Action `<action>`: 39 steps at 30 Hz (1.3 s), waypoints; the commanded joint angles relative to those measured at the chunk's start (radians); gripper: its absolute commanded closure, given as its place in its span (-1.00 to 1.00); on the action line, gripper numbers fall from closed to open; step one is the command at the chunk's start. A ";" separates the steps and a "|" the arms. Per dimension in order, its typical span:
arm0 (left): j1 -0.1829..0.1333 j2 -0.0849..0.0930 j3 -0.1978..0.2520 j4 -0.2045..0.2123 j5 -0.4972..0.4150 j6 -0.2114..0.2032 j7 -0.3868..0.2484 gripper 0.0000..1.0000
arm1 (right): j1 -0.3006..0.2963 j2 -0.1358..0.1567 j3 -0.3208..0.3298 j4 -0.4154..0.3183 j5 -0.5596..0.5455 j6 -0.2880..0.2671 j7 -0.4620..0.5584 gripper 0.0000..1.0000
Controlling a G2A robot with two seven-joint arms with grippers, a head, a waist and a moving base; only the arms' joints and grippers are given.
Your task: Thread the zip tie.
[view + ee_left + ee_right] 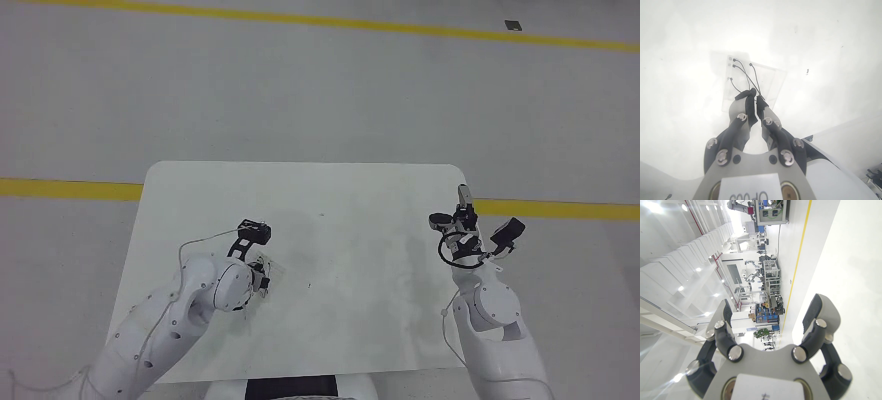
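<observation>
Over the clear pouch [772, 79], the left gripper [755, 97] pinches tight on the zip ties [734, 66], likely to lift one; the right gripper [770, 300] hangs spread wide, holding nothing

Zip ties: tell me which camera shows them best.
Left wrist view. The black zip ties lie fanned and distinct on a clear sheet, tails gathered at the closed left end effector. The top view gives a dark tangle beside that arm. The right wrist view faces the room past the open right end effector.
</observation>
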State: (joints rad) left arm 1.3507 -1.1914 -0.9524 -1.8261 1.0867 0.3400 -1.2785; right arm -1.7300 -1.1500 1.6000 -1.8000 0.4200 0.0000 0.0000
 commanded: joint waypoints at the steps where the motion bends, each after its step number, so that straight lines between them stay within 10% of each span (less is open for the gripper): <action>1: -0.005 -0.003 0.001 0.013 -0.001 0.000 -0.001 0.86 | 0.000 0.000 0.000 0.000 0.000 0.000 0.000 -1.00; 39: -0.077 -0.074 0.023 0.205 -0.027 0.000 0.007 0.74 | 0.000 0.000 0.000 0.000 0.000 0.000 0.000 -1.00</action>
State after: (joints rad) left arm 1.2757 -1.2642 -0.9302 -1.6258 1.0596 0.3400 -1.2731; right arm -1.7300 -1.1500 1.6000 -1.8000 0.4200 0.0000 0.0000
